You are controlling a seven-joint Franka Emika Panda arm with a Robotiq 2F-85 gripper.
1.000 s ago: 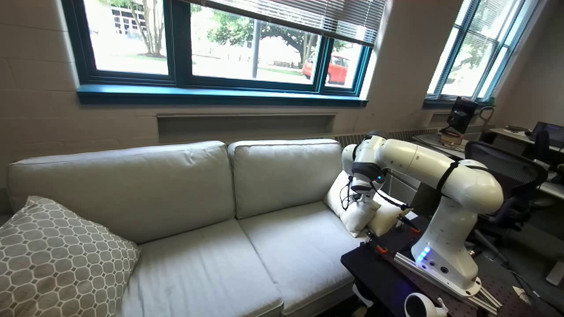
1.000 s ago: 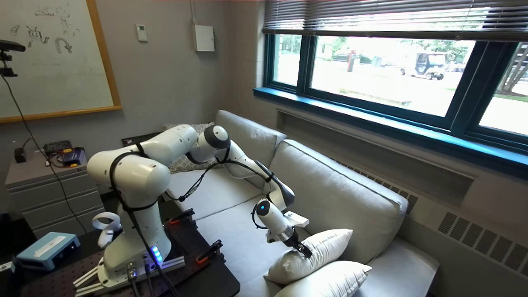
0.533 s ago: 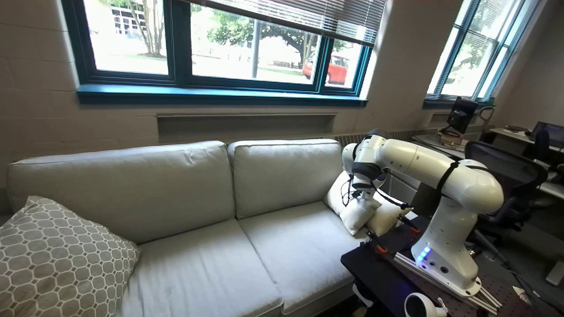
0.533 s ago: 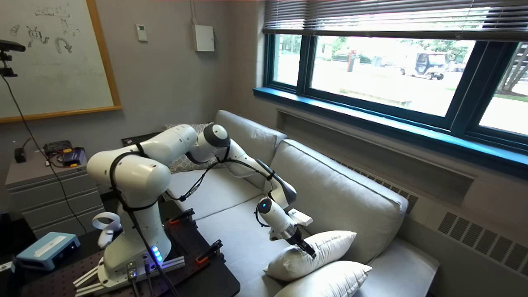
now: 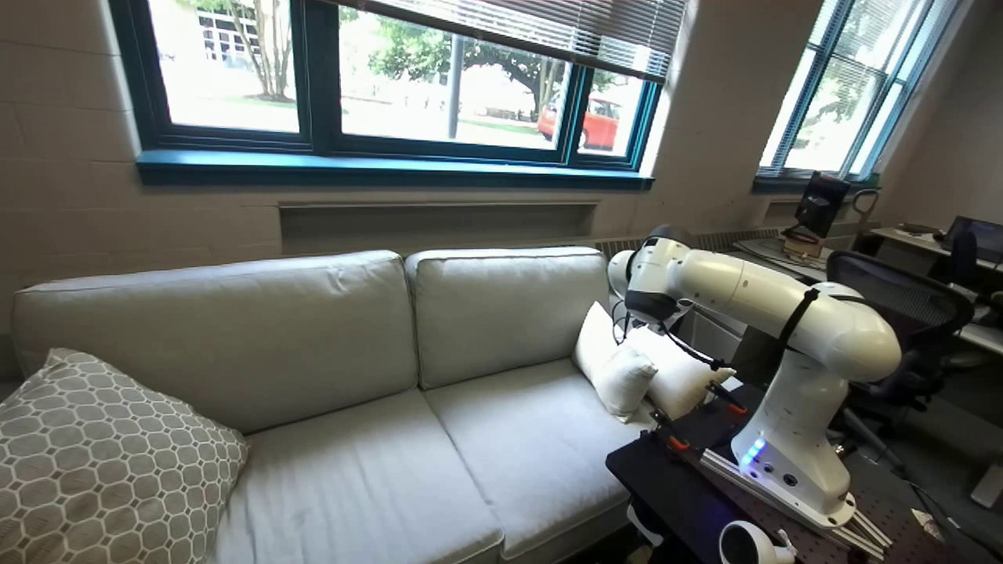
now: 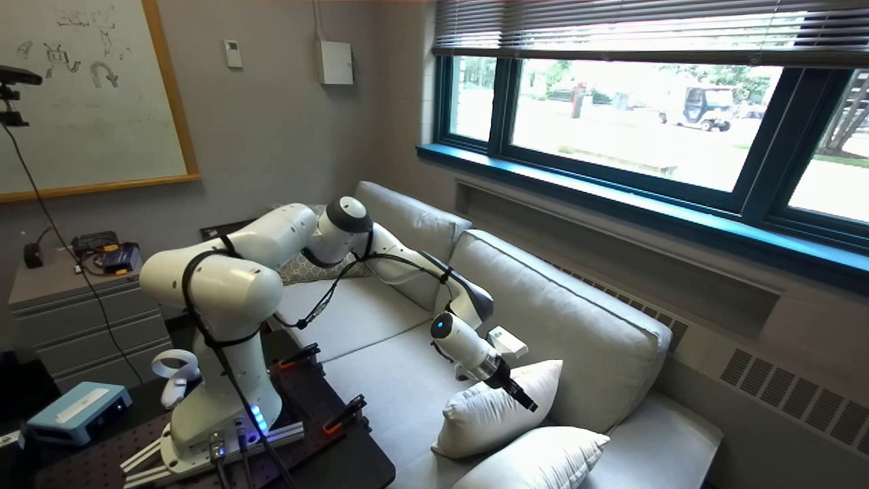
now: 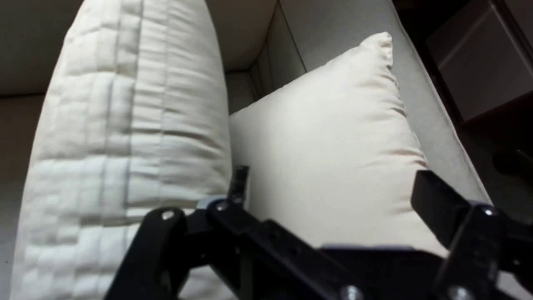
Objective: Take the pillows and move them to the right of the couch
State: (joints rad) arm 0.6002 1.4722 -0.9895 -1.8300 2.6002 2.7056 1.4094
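Pillows together near couch end edge | hand spread wide | roomy couch stretch alongside

Over on the long pale beige-grey fabric couch, a puffy white square fabric pillow stands tilted on edge near the back cushion. Just beside it, nearer the padded arm, a second plump white square cloth pillow lies slanted.

In an exterior view, the camera faces the couch; in an exterior view, the camera looks obliquely past the arm; both share couch, arm and pillows; the wrist view, close, overlooks the pillows.
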